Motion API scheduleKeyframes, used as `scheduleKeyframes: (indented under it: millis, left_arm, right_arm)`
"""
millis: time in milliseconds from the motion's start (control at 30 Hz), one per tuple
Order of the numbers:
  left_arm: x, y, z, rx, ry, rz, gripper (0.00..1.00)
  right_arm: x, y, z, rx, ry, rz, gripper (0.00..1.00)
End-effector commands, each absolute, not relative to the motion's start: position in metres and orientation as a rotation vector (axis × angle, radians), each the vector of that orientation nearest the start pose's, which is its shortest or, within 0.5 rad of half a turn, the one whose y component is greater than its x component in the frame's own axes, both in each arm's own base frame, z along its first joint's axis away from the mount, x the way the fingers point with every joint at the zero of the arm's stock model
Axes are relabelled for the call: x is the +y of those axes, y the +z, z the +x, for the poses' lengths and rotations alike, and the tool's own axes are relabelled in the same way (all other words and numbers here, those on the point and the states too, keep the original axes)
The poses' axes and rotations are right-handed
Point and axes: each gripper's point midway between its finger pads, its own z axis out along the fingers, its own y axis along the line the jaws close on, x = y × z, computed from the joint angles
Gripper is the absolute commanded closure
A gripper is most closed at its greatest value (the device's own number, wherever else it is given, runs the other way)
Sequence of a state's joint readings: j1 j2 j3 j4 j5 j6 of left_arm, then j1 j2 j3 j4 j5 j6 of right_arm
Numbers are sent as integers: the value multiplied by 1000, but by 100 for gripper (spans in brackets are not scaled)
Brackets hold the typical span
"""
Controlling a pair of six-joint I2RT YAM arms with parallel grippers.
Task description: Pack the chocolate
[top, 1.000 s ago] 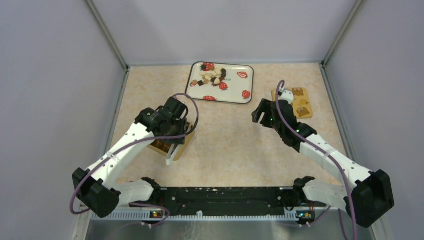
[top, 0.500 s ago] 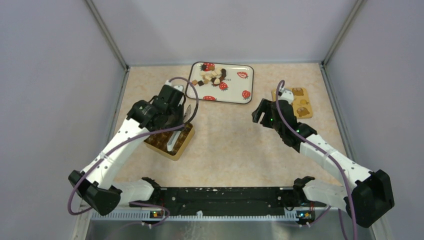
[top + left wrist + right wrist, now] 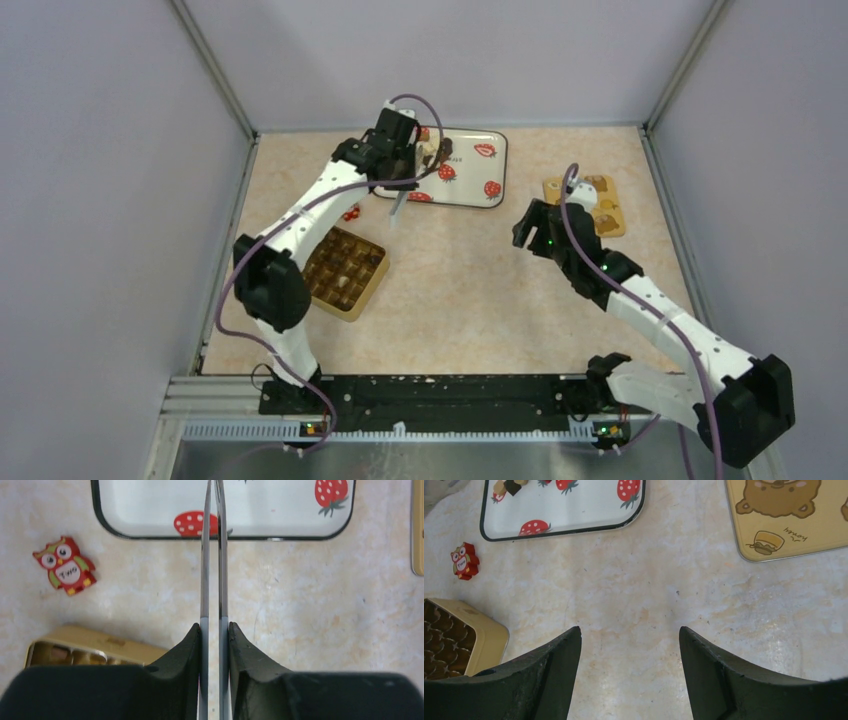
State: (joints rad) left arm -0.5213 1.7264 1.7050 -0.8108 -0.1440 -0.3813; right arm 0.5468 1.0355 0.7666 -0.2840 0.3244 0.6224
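The chocolate (image 3: 433, 151) lay heaped on the strawberry-printed tray (image 3: 482, 176) at the upper middle of the top view, partly hidden by the left arm. The left pincer (image 3: 214, 641) was clamped around thin metal tweezers (image 3: 213, 555), whose blades were pressed nearly together and ran off the top of the frame over the tray's near rim. A red owl figure (image 3: 65, 566) sat at the left, with the gold box (image 3: 345, 270) below it. The right pincer (image 3: 629, 675) hung over bare tabletop (image 3: 664, 605) with its jaws spread wide, holding nothing, with the bear lid (image 3: 784, 525) at the upper right.
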Motion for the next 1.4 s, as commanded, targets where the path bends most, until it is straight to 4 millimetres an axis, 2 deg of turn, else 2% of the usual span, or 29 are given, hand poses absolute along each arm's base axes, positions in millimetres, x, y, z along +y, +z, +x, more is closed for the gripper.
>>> scheduleKeyframes:
  millis: [0,100,167,267,533,733,1067,1367]
  left_arm:
    - [-237,228,442,2310,-303,120,70]
    - [-245,213,458,2313,-306,115,56]
    - [-247,202,467,2320,-302,106,51]
    - [-250,188,476,2338,-303,94,48]
    - [-259,169,489,2356,-329,71,48]
    - [-261,163,501,2359,-310,62,48]
    - [-262,162,511,2351,-331,48,48]
    - [-271,163,518,2351,-376,63,53]
  right_arm:
    - [126,192,295,2031,314,314,30]
    - [125,189,292,2038,319,320,30]
    - [126,187,292,2044,321,319,30]
    - [126,189,293,2046,317,318,30]
    - [125,192,295,2038,301,323,30]
    - [124,191,295,2045,296,325,30]
    - [122,193,294,2047,282,324,30]
    - [121,192,293,2047,282,328,29]
